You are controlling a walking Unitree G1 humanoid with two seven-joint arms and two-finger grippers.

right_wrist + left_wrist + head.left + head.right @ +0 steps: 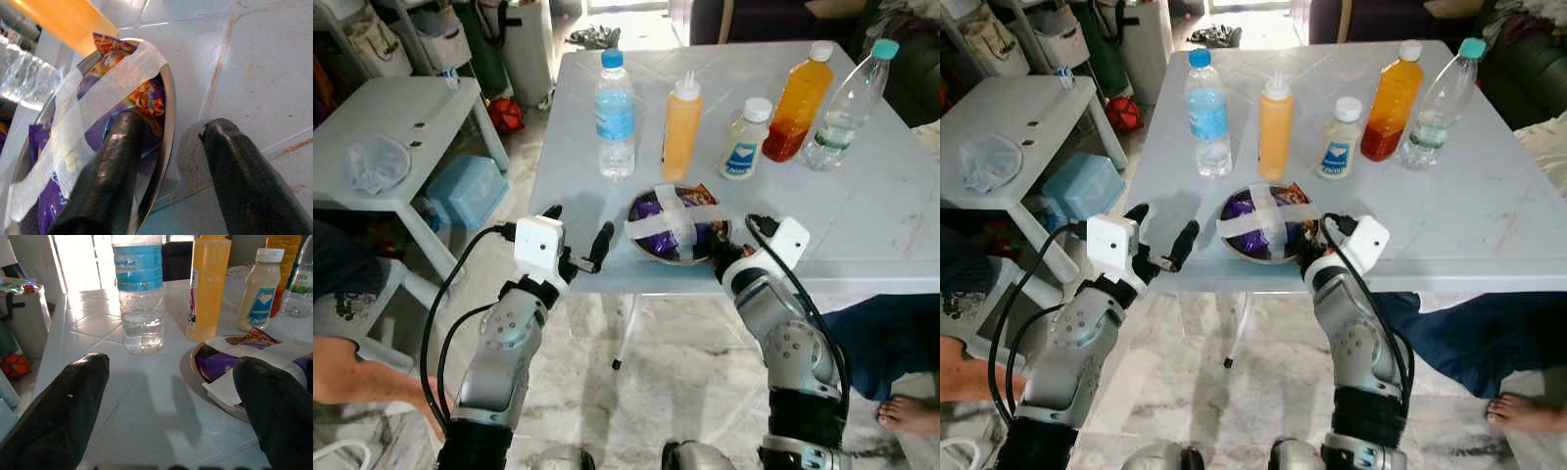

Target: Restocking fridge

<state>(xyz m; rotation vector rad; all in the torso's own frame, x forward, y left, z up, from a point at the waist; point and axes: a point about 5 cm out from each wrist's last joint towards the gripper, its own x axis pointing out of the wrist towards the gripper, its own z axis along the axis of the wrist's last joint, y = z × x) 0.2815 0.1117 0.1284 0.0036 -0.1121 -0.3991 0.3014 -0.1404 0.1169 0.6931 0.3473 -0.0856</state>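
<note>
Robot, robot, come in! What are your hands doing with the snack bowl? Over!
Right hand open, one finger inside the taped snack bowl, one outside its rim. Left hand open, beside the bowl at the table edge. Water bottle stands behind, not blocking.

Silver arms, black fingers

Each silver arm [504, 343] carries a white wrist box [539, 244], looping black cables [450, 294] and long, rounded black fingers [58, 411].

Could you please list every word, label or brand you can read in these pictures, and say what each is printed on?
"HEINZ": blue label of the small white sauce bottle.
"ZER": label fragment on the clear bottle at the far edge.
Water bottle blue label: white print, too blurred to read surely.
Snack packets in the taped bowl: print unreadable.
Orange squeeze bottle label: too small.
</note>
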